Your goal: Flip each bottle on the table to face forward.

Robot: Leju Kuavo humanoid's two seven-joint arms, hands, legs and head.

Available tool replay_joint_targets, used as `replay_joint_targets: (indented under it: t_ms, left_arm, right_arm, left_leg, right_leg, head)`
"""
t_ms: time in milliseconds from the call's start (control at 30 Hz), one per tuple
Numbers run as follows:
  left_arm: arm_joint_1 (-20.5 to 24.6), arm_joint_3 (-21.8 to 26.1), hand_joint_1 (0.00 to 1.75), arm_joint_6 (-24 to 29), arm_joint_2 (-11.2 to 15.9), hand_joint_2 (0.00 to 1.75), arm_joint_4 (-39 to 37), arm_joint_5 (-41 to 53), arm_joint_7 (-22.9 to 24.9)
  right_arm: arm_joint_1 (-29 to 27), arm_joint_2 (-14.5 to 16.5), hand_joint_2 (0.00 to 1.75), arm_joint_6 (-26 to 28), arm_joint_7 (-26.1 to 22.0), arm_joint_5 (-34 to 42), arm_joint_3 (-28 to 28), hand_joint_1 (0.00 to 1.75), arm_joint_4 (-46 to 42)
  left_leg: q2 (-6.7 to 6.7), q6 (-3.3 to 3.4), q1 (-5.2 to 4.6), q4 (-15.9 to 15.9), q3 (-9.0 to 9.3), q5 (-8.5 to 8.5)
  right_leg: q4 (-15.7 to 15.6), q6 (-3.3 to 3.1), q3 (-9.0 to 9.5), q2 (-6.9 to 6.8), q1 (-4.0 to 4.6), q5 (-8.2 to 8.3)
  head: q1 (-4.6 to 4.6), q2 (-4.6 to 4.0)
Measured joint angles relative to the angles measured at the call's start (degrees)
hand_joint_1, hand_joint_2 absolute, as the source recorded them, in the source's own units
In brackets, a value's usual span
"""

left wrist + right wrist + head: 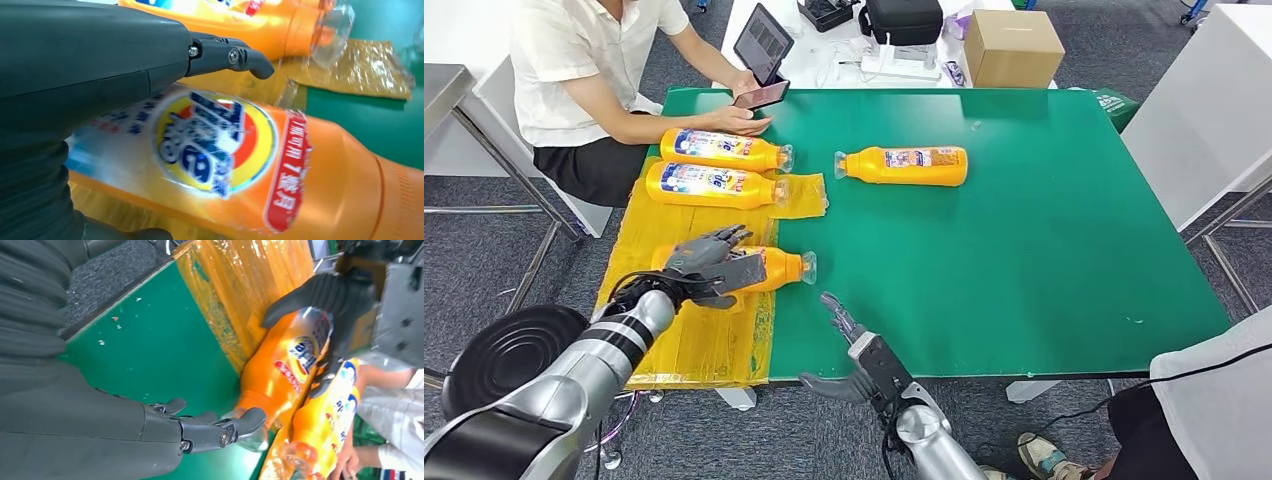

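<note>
Four orange bottles lie on their sides on the green table point(1024, 220). My left hand point(709, 265) hovers open over the nearest bottle point(779, 268) on the yellow plastic sheet point(694, 340); its label point(220, 145) shows large in the left wrist view, under my fingers point(225, 55). Two more bottles point(724, 150) point(714, 185) lie side by side further back on the sheet. A fourth bottle point(904, 165) rests on bare table, cap pointing left. My right hand point(859, 350) hovers empty with fingers apart at the front edge, its fingertips point(240, 422) close to the nearest bottle's clear cap.
A seated person point(584, 70) at the far left corner holds a phone point(759, 95) over the table. A cardboard box point(1014, 45) and a black case point(904, 20) stand behind. Another person point(1214, 400) is at the near right. A black stool point(509, 350) stands by my left arm.
</note>
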State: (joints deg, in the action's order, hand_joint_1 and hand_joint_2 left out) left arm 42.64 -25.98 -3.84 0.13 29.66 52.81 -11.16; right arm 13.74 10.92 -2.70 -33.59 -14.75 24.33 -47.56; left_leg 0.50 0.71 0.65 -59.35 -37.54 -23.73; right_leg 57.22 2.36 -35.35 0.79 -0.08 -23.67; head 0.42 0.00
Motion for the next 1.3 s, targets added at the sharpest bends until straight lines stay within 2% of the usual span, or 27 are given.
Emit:
replay_joint_targets:
  t_ms: [133, 267, 367, 467, 633, 700, 800, 967, 1133, 1300]
  left_arm:
    - [-0.93, -0.43, 0.0, 0.05, 0.96, 1.75, 2.38, -1.25, -0.49]
    - [-4.01, -0.14, 0.0, 3.17, 2.41, 1.75, 8.36, -7.49, -2.32]
    - [-9.05, 2.08, 0.0, 5.16, 3.35, 1.75, 17.18, -16.09, -4.28]
    - [-15.12, 4.51, 0.0, 3.85, 4.0, 1.75, 26.81, -24.63, -6.45]
    - [-22.04, 5.92, 0.0, 1.58, 5.05, 1.75, 37.86, -29.98, -8.81]
    - [-23.84, 5.96, 0.0, 0.45, 5.37, 1.75, 41.2, -31.94, -9.98]
    - [-26.7, 6.0, 0.0, -1.18, 5.38, 1.75, 46.03, -36.9, -11.34]
    - [-31.89, 6.15, 0.0, -0.7, 3.58, 1.75, 50.58, -43.02, -10.45]
    - [-34.99, 5.97, 0.0, 2.26, 1.04, 1.75, 51.52, -43.06, -9.49]
    - [-35.82, 5.91, 0.0, 2.79, -0.36, 1.75, 51.93, -43.18, -9.08]
  right_arm:
    - [-0.26, -0.02, 1.75, 0.13, -0.03, 0.0, -0.38, 0.0, 0.0]
    - [-0.87, -0.06, 1.75, 0.65, -0.02, 0.0, -1.08, 0.0, -0.02]
    - [-1.77, -0.08, 1.75, 1.92, -0.82, 0.11, -1.87, 0.0, -0.19]
    - [-2.82, -0.05, 1.75, 4.14, -2.56, 1.0, -3.28, 0.0, -1.07]
    - [-3.89, -0.15, 1.75, 6.45, -3.82, 1.89, -5.38, 0.0, -3.48]
    - [-4.3, -0.51, 1.75, 10.34, -5.16, 0.61, -6.19, 0.0, -5.27]
    - [-4.17, -2.38, 1.75, 20.88, -5.76, -4.69, -7.93, 0.0, -9.25]
    - [-2.61, -6.82, 1.75, 31.89, -1.61, -17.45, -11.37, 0.0, -12.75]
    - [-0.43, -10.28, 1.75, 37.32, 2.21, -26.49, -13.36, 0.0, -11.75]
    - [1.07, -12.11, 1.75, 38.57, 3.5, -28.73, -14.1, 0.0, -9.97]
  left_leg:
    - [0.01, 0.0, 0.0, 0.0, -0.01, 0.0]
    - [-0.01, 0.0, -0.01, 0.0, -0.01, -0.01]
    - [-0.03, -0.03, -0.01, 0.0, -0.01, -0.05]
    - [-0.01, -0.06, -0.01, 0.0, -0.03, -0.07]
    - [0.0, -0.06, 0.0, 0.01, -0.04, -0.08]
    - [0.01, -0.05, -0.01, 0.01, -0.04, -0.08]
    - [0.01, -0.05, -0.02, 0.01, -0.03, -0.07]
    - [0.01, -0.03, -0.12, 0.0, -0.03, -0.08]
    - [0.02, -0.02, -0.12, 0.0, -0.03, -0.09]
    - [0.01, -0.03, -0.07, 0.0, -0.03, -0.08]
  right_leg:
    - [0.0, 0.0, 0.01, 0.0, 0.0, 0.0]
    - [0.0, 0.0, 0.0, 0.0, -0.01, 0.0]
    - [0.0, -0.01, -0.02, 0.01, -0.01, -0.02]
    - [-0.01, -0.06, -0.03, 0.01, 0.0, -0.08]
    - [-0.01, -0.1, -0.06, 0.0, 0.0, -0.11]
    - [-0.01, -0.1, -0.06, 0.0, -0.01, -0.11]
    - [-0.02, -0.09, -0.03, 0.0, -0.03, -0.1]
    - [-0.03, -0.06, -0.02, 0.0, -0.14, -0.08]
    - [-0.03, -0.06, -0.03, -0.01, -0.13, -0.07]
    - [-0.03, -0.06, -0.03, -0.01, -0.07, -0.07]
  head:
    - [0.0, 0.0]
    - [0.01, 0.0]
    - [-0.01, 0.0]
    - [0.0, 0.0]
    - [0.0, 0.0]
    - [-0.01, 0.0]
    - [0.01, 0.0]
    - [-0.01, 0.0]
    - [-0.01, 0.0]
    - [-0.02, 0.0]
